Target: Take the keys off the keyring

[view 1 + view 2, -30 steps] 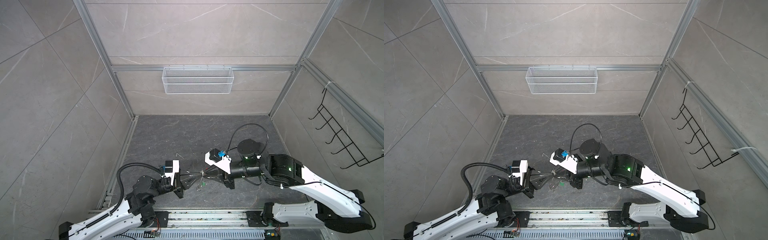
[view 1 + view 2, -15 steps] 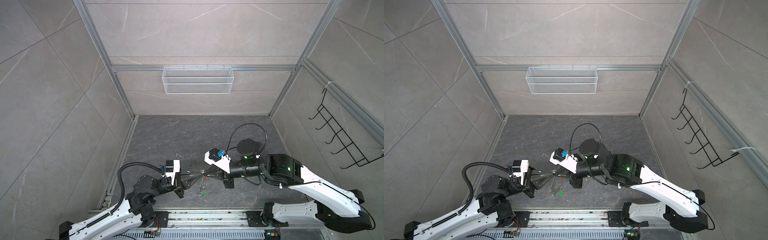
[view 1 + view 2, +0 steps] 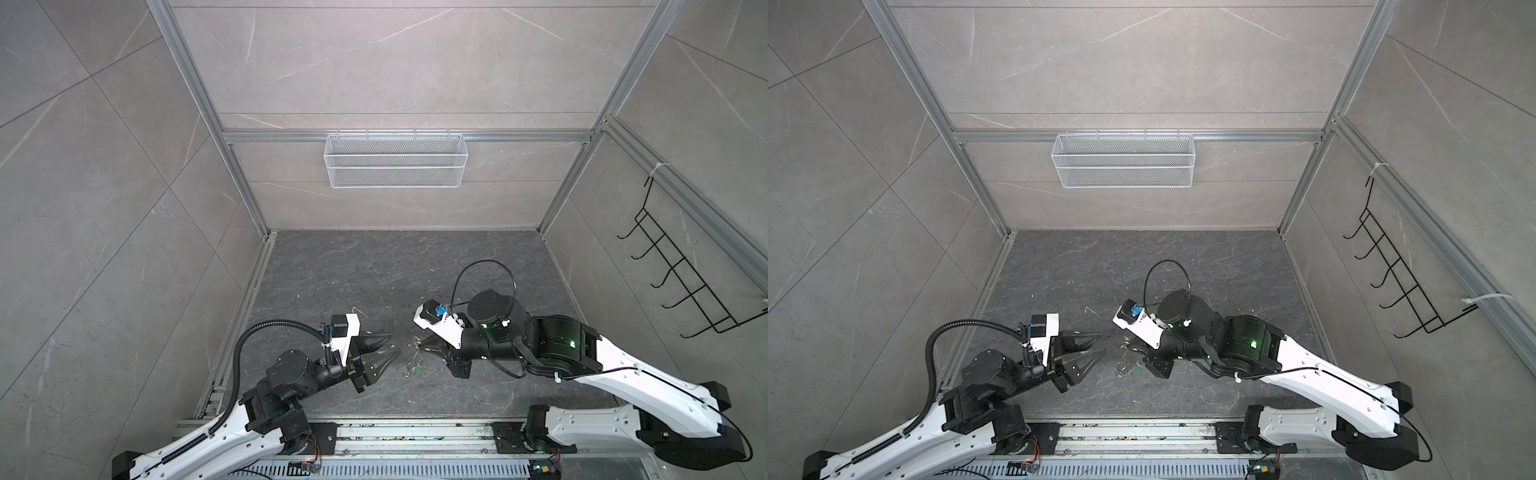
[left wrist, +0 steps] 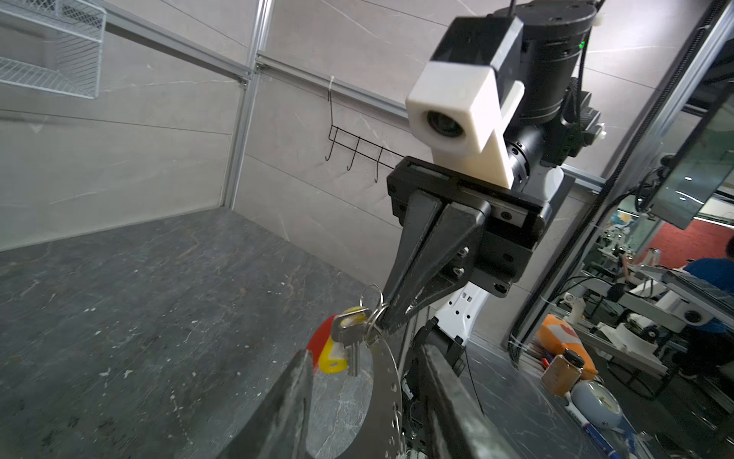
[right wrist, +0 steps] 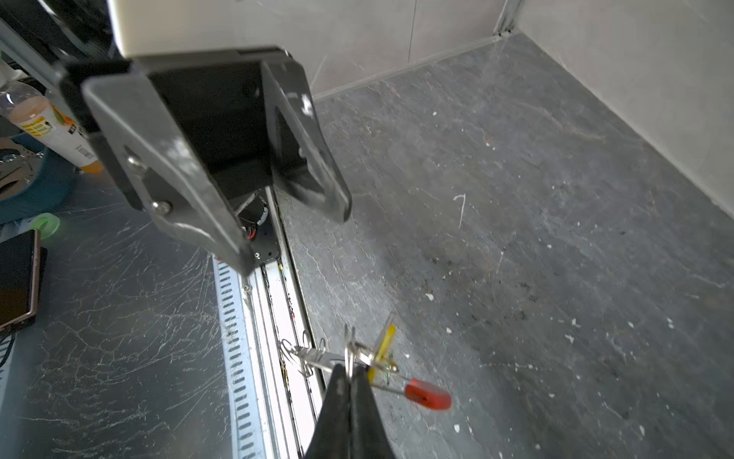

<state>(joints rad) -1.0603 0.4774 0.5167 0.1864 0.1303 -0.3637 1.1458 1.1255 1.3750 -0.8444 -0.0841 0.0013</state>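
Right claw [image 4: 383,318] is clenched tight, fingers flush together. It nips the keyring [image 5: 427,393] on its thin wire, right where the silver split rings [image 4: 372,304] bunch up, so the whole bunch hangs off the claw tips. Red sleeve [image 4: 321,337] sits just past those tips, on the side away from the claw body.

Yellow-tag key [image 4: 343,337] dangles just beside the tips, touching the split rings, w/ its tag overlapping the red sleeve in left wrist view. Right wrist view shows the yellow tag edge-on, close against the tips, w/ a sliver of green beside it.

Mint-tag key [image 3: 415,366] shows in both top views, just off right claw's tips on the side toward the arm bases, w/ a small silver ring next to it. Can't tell whether it hangs free or touches the slate floor [image 3: 374,270]. It's too small there to see how it joins the hoop.

Left claw [image 3: 392,343] is released, fingers spread wide w/ nothing btwn them. It faces right claw tip to tip, near the bunch but apart from it. From its own wrist view the yellow-tag key & red sleeve sit in the gap ahead of its fingers [image 4: 286,409], not touched.
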